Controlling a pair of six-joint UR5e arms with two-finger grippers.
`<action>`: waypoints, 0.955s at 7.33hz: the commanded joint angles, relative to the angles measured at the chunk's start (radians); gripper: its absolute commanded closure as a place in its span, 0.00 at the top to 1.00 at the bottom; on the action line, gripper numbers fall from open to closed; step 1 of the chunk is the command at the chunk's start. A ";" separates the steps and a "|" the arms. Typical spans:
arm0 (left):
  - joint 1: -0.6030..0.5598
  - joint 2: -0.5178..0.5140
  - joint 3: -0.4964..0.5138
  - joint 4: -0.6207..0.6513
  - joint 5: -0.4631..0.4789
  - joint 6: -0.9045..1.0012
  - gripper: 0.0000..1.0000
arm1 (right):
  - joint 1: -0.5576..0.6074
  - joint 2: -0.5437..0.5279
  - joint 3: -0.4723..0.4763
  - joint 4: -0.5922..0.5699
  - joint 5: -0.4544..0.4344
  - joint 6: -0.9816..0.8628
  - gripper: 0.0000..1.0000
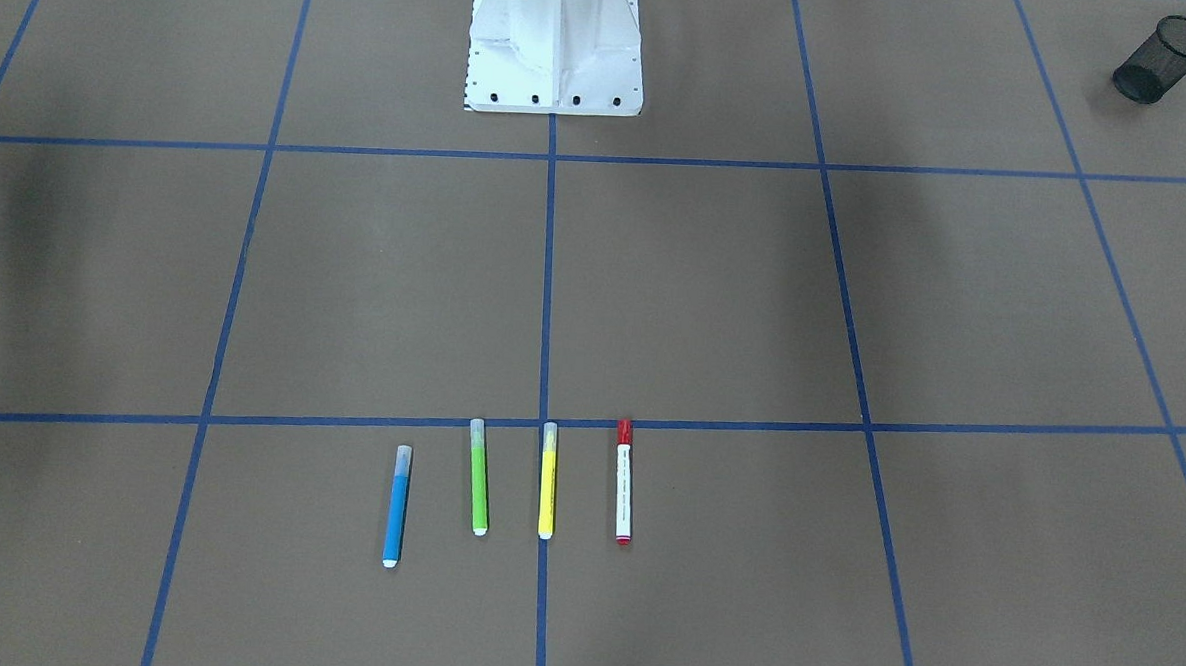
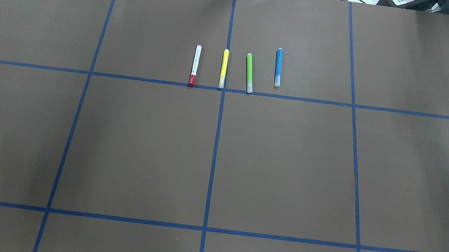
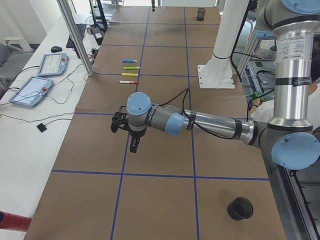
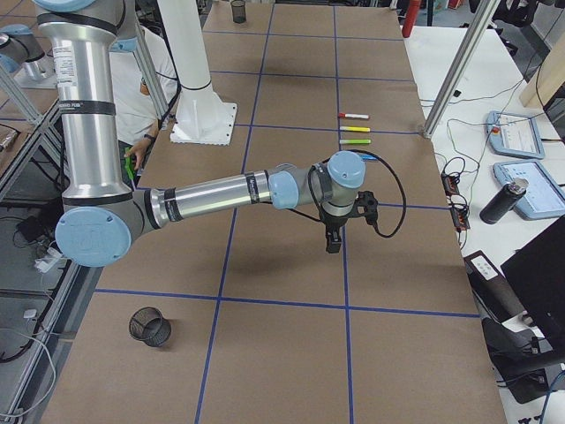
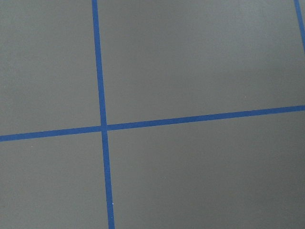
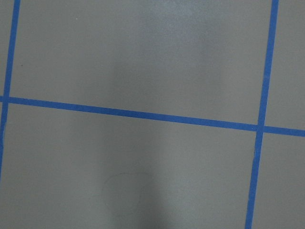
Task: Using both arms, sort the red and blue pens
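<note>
Four markers lie side by side on the brown paper near the table's far edge. The red pen (image 1: pixel 623 482) (image 2: pixel 194 65) has a white barrel and a red cap. The blue pen (image 1: pixel 397 505) (image 2: pixel 278 67) lies at the other end of the row. My left gripper (image 3: pixel 134 145) hangs over the paper well short of the row, fingers down. My right gripper (image 4: pixel 333 240) hangs likewise at the opposite end of the table. Both show only in the side views, and both are open. The wrist views hold only paper and blue tape.
A green marker (image 1: pixel 480 476) and a yellow marker (image 1: pixel 547 481) lie between the two pens. Black mesh cups (image 3: pixel 240 208) (image 4: pixel 150 326) stand near each table end. The white robot pedestal (image 1: pixel 555 51) stands at the table's middle. A person (image 4: pixel 146 79) is behind the robot.
</note>
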 commanded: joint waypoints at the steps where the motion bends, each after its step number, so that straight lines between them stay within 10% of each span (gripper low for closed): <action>1: 0.023 -0.009 -0.007 -0.001 0.002 -0.024 0.99 | 0.000 -0.071 -0.003 0.178 0.005 0.003 1.00; 7: 0.043 -0.011 -0.006 -0.001 0.008 -0.032 0.99 | -0.066 -0.058 -0.026 0.285 0.042 0.034 1.00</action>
